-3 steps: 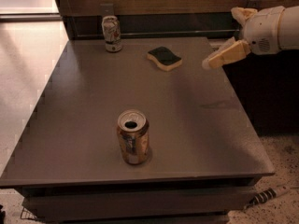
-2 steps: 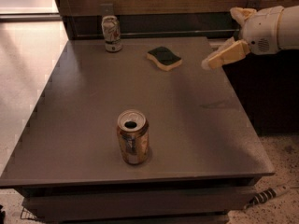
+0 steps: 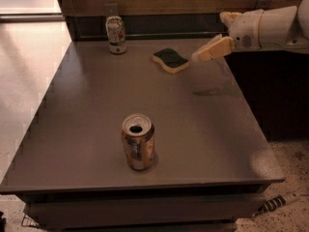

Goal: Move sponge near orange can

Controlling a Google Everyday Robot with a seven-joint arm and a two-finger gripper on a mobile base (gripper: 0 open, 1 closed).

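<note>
Near the front edge of the table (image 3: pixel 87 129): orange can (image 3: pixel 138 141), upright, silver top and open tab hole facing up. Stands alone with bare table all round, so leaves room on every side for setting something down beside it. Serves as the goal and needs no touching.

Farther back, right of centre: sponge (image 3: pixel 170 60), flat on the table, dark green side up over the pale yellow foam, turned at a slant to the table edges. Lies well apart from the orange can, so not yet delivered. Sits low and soft; likely squashes a little under a pinch and is unlikely to roll or tip.

Just right of the sponge, a little above the table: hand (image 3: pixel 215 49), extended in from the right on a white arm (image 3: pixel 270 28), tip pointed down and left toward the sponge. Hangs close beside the sponge but apart from it, with nothing in its hold. Fully open. Looks posed for the approach, coming from the side nearest its own reach, probably to get over the sponge before dropping onto it.

At the back left, near the far edge: whitish can (image 3: pixel 116 34), upright, well clear of the sponge and of the way forward to the orange can. Plays no part here.
</note>
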